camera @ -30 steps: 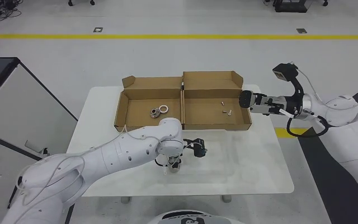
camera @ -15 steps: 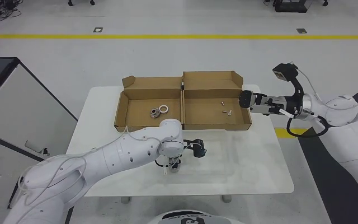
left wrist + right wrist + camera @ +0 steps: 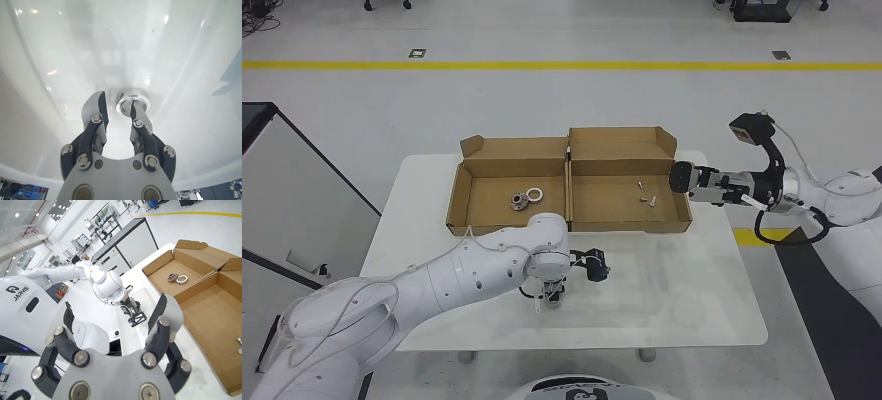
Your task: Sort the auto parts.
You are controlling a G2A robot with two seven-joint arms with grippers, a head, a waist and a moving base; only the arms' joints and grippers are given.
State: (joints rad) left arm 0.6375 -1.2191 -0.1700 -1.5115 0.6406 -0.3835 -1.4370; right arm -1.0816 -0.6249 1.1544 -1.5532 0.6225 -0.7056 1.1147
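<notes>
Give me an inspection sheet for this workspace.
Surface: white table, glossy.
Job's things: hub and ring in left box; three bolts in right box; silver collar on the table.
Clutter: nothing seen.
Grippers: left gripper open, one finger inside the collar's bore; right gripper open, at right box's outer edge.
Cables: black cable looped at the right wrist.
Surroundings: yellow floor line, grey cabinet.

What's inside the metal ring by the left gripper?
One fingertip of the left gripper dips inside the metal ring; the other finger stands outside it, jaws open. The finger covers part of the bore, so anything lying beneath it can't be seen.
</notes>
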